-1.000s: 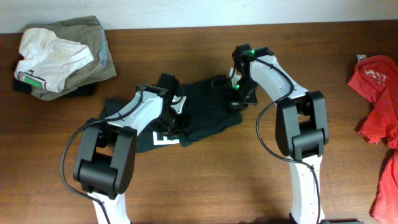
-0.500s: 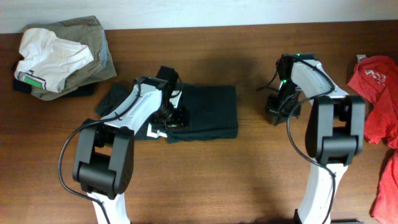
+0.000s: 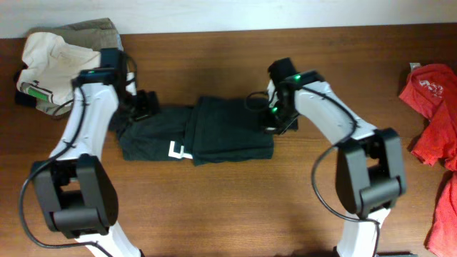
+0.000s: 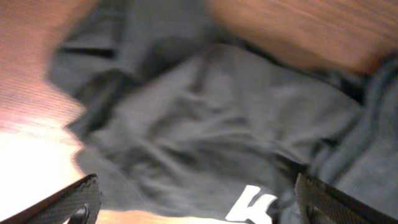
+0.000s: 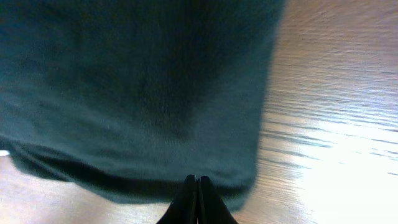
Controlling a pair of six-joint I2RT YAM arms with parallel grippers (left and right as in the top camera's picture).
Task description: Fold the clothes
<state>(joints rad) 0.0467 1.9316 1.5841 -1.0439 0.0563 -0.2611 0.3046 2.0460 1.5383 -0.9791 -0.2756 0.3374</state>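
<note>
The clothes, a black T-shirt [image 3: 228, 132] with white lettering [image 3: 177, 151], lie folded into a rough rectangle mid-table. My left gripper [image 3: 148, 107] hovers over the shirt's upper left corner, jaws wide open and empty. In the left wrist view it [image 4: 200, 208] frames rumpled black cloth [image 4: 205, 124] and a white letter [image 4: 252, 205]. My right gripper [image 3: 273, 121] sits at the shirt's right edge. In the right wrist view it [image 5: 198, 185] is shut with nothing visible between the tips, just above the shirt's hem [image 5: 137, 106].
A pile of white and olive garments [image 3: 68, 64] lies at the back left, close to my left arm. A red garment [image 3: 432, 96] lies at the right edge, with more red cloth [image 3: 446, 210] below it. Bare wood [image 3: 228, 207] lies in front of the shirt.
My left gripper opened, let go of the shirt and swung back to the left. My right arm went out to the right, then returned to the shirt's right edge. The shirt lies flatter.
</note>
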